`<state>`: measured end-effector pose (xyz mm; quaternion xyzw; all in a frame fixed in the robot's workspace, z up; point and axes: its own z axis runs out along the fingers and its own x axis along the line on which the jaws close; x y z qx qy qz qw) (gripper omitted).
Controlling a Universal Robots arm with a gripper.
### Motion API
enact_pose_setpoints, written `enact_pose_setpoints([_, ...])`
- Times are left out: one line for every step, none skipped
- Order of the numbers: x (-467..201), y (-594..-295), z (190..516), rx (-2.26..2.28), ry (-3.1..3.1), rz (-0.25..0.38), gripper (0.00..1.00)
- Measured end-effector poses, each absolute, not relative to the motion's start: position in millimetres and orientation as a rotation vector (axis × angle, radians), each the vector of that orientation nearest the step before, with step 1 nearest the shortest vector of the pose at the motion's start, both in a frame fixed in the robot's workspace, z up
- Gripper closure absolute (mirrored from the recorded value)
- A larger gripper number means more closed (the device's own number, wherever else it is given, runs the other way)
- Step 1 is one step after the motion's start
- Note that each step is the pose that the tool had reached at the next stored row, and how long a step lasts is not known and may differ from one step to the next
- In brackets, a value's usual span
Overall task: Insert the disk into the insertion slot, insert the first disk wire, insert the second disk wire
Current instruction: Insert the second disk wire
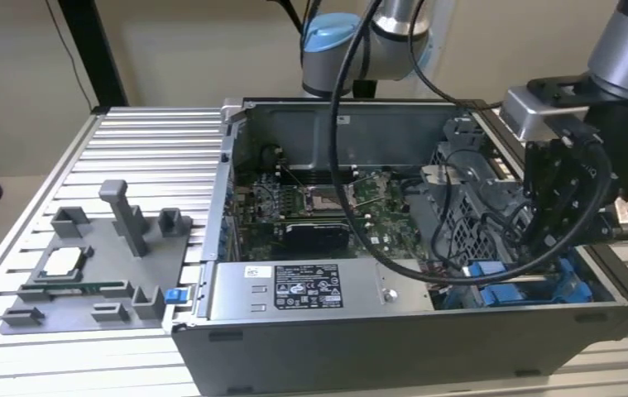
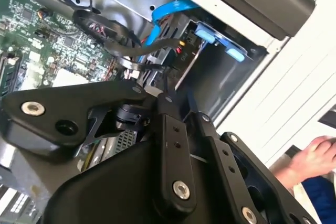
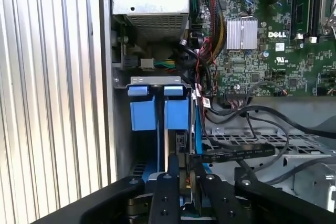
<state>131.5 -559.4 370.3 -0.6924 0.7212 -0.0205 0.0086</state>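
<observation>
The computer case lies open on the slatted table. My gripper reaches down into its front corner on the exterior view's right. There the insertion slot, a grey bay with blue rails, holds the disk's blue frame; the disk's body is mostly hidden. In the first wrist view my gripper stands just before the slot, its fingers close together on the end of a flat black disk wire. A blue cable runs beside it, and shows in the second wrist view as the blue cable.
The grey labelled power-supply box lies along the case front beside the slot. The motherboard and a perforated cage with loose black cables crowd the other side. A grey fixture sits on the table. A person's hand is outside the case.
</observation>
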Motion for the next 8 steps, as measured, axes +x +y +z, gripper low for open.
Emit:
enact_pose_setpoints([131, -559, 375, -2.163, 2.253, -0.064, 0.00])
enact_pose_setpoints([131, -559, 379, -2.163, 2.253, -0.064, 0.00])
enact_pose_setpoints([131, -559, 384, -2.163, 2.253, -0.064, 0.00])
enact_pose_setpoints([131, -559, 388, -2.163, 2.253, -0.064, 0.00])
enact_pose_setpoints([131, -559, 389, -2.164, 2.254, -0.065, 0.00])
enact_pose_setpoints([131, -559, 389, -2.164, 2.255, -0.067, 0.00])
enact_pose_setpoints([131, -559, 389, -2.165, 2.255, -0.067, 0.00])
enact_pose_setpoints([131, -559, 389, -2.165, 2.255, -0.066, 0.00])
